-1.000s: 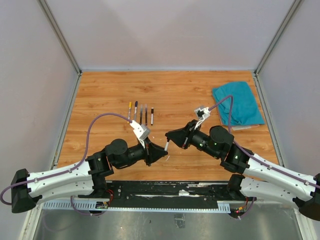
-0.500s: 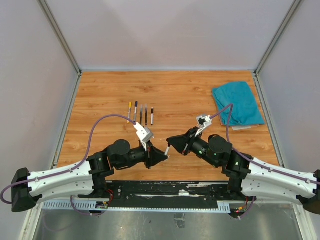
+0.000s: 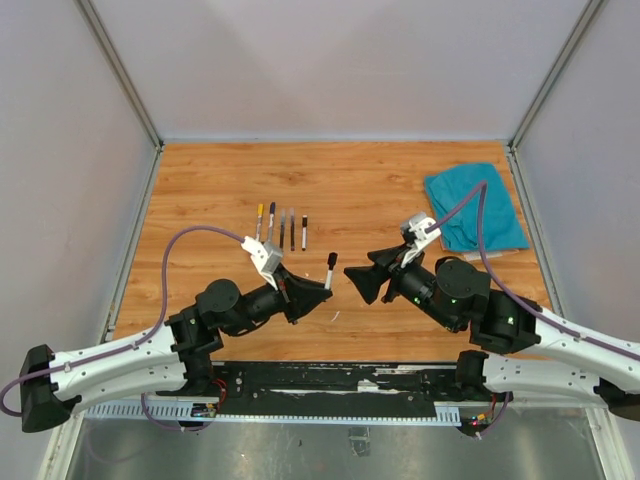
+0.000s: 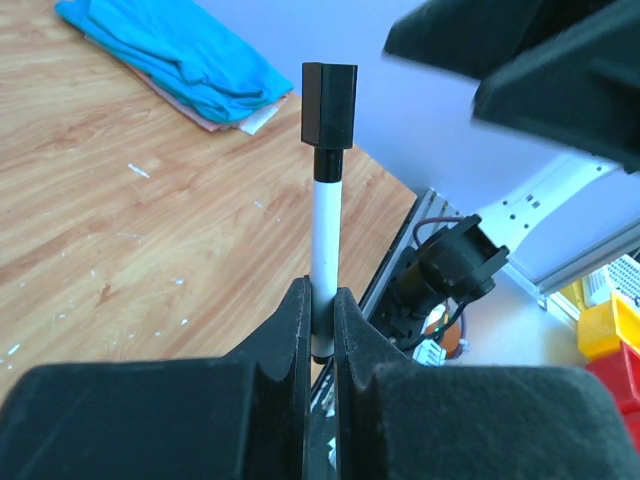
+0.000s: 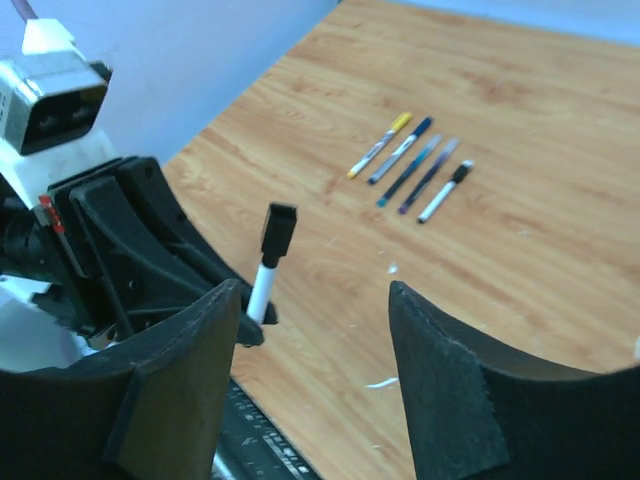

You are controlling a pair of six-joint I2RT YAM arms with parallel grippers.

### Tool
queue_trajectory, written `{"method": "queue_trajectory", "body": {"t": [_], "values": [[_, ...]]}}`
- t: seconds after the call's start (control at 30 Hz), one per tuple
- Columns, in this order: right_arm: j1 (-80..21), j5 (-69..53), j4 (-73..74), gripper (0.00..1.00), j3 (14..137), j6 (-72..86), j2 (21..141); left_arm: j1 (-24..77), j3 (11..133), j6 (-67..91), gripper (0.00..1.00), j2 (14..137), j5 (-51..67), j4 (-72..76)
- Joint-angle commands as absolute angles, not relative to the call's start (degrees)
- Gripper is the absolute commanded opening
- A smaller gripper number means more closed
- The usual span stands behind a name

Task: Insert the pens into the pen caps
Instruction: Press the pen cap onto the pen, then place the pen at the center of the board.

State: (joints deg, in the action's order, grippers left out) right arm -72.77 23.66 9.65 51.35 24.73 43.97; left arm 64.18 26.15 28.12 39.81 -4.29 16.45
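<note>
Across the middle of the top view, a wooden table [image 3: 360, 190] fills a booth of pale grey walls [image 3: 330, 60] with metal corner posts [image 3: 118, 70]. A folded teal cloth [image 3: 475, 205] lies at its upper right. Low in the frame, the left gripper [image 4: 320, 310] is clamped on an upright white pen [image 4: 324, 230] with a black cap [image 4: 328, 103] on its top end. Facing it, the right gripper [image 3: 358, 283] stands parted and empty. Five pens [image 3: 281, 228] lie in a row just left of centre.
</note>
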Motion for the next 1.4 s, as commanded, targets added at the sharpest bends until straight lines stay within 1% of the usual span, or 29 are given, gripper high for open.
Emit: {"method": "queue_trajectory", "body": {"t": [0.0, 0.13, 0.23, 0.33, 0.4, 0.47, 0.53, 0.6, 0.8, 0.9, 1.07, 1.2, 1.37], "values": [[-73.4, 30.1, 17.4, 0.63, 54.6, 14.9, 43.3, 64.1, 22.8, 28.4, 0.0, 37.4, -5.1, 17.4], [-71.9, 32.1, 27.3, 0.72, 57.2, 13.1, 47.0, 64.0, 22.0, 26.1, 0.0, 36.4, -3.3, 17.4], [-65.8, 26.7, 34.9, 0.74, 59.9, 13.4, 51.3, 64.1, 22.5, 24.0, 0.0, 36.7, -1.7, 16.9], [-55.5, 13.6, 34.2, 0.75, 57.6, 14.1, 52.2, 64.0, 24.1, 23.0, 0.0, 38.4, -2.4, 14.9], [-44.2, 2.7, 30.8, 0.76, 53.9, 15.8, 51.1, 64.1, 25.6, 23.4, 0.01, 40.2, -4.9, 12.8], [-35.6, -6.5, 27.0, 0.76, 49.1, 18.6, 49.0, 64.0, 28.0, 24.6, 0.01, 43.0, -10.5, 9.5], [-29.9, -11.2, 24.3, 0.77, 45.3, 22.1, 45.8, 63.8, 31.5, 25.1, 0.01, 46.9, -14.3, 5.6], [-26.9, -13.0, 23.1, 0.78, 42.2, 24.0, 41.5, 63.0, 35.9, 25.6, 0.01, 51.4, -16.8, 1.8], [-25.7, -13.2, 26.0, 0.81, 38.1, 26.1, 33.3, 55.5, 43.8, 27.8, 0.01, 65.6, -16.0, -1.3], [-25.8, -13.3, 27.7, 0.88, 36.9, 27.0, 29.5, 51.9, 46.9, 28.7, 0.0, 71.6, -15.9, -1.5], [-25.8, -12.6, 31.0, 0.95, 36.0, 28.3, 25.2, 48.7, 53.7, 28.4, 0.0, 81.8, -17.9, -4.4], [-25.8, -13.0, 32.0, 0.96, 35.9, 28.2, 23.9, 46.9, 59.7, 29.0, 0.0, 90.1, -20.3, -7.9], [-25.8, -13.4, 32.4, 0.96, 36.0, 28.6, 24.2, 44.3, 64.2, 30.7, 0.0, 97.8, -20.9, -9.8]]}}
